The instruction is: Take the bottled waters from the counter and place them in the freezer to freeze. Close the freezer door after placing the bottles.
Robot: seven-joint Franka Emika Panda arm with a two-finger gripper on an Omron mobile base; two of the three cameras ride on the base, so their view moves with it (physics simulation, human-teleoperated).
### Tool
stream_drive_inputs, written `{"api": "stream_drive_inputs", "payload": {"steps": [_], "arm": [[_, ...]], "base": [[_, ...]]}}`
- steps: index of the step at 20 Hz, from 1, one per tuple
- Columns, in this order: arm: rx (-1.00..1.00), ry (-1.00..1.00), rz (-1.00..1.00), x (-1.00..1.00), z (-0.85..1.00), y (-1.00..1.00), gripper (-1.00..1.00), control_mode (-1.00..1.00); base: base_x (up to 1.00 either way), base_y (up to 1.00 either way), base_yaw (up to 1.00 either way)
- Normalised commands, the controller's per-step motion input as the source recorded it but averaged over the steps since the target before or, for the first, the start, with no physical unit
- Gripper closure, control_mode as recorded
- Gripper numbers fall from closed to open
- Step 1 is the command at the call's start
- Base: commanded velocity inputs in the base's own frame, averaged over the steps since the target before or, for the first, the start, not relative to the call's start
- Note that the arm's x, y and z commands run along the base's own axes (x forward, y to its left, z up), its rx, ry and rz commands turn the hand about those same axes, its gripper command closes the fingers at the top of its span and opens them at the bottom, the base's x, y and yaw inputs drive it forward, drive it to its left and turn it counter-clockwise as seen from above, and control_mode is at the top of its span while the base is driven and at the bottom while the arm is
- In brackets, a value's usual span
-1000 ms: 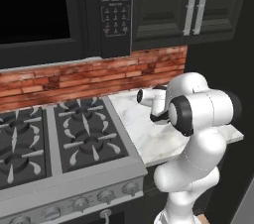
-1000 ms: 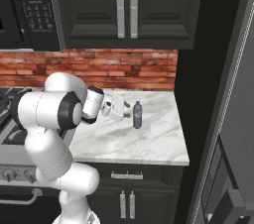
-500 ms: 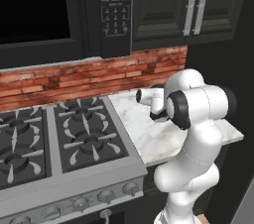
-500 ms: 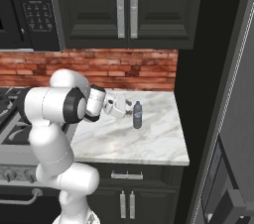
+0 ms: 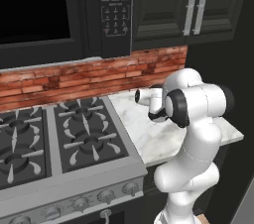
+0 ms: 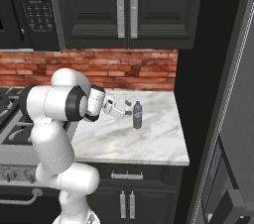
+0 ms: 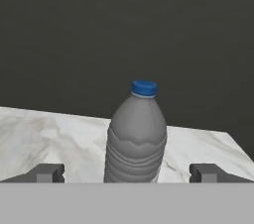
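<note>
Claw (image 7: 127,172) open, grey bottle (image 7: 135,136) upright just ahead of fingertips.

The arm has reached closer to the grey bottle (image 6: 137,115).

Rendered scene, even diffuse light, no clear src; dark cabinets (image 6: 124,7) read near-black w/ little detail. No glare or blur; soft shadow beside bottle (image 7: 135,136) on marble counter (image 6: 149,141).

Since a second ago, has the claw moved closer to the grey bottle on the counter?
Yes. In the right base view the claw has crept rightward along the counter toward the upright grey bottle, which stays put; its jaws stand open.
</note>
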Motion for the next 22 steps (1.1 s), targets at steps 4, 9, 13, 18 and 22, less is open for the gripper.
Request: {"api": "stream_drive_inputs", "payload": {"steps": [4, 9, 13, 18, 22], "arm": [[0.00, 0.00, -0.04, -0.02, -0.01, -0.02, -1.00, -1.00], [0.00, 0.00, -0.02, 0.00, 0.00, -0.05, -1.00, -1.00], [0.00, 0.00, 0.00, 0.00, 0.00, -0.08, -1.00, -1.00], [0.00, 0.00, 0.00, 0.00, -0.01, -0.09, -1.00, -1.00], [0.00, 0.00, 0.00, 0.00, 0.00, -0.11, -1.00, -1.00]], "base": [[0.00, 0.00, 0.00], [0.00, 0.00, 0.00], [0.00, 0.00, 0.00], [0.00, 0.00, 0.00], [0.00, 0.00, 0.00]]}}
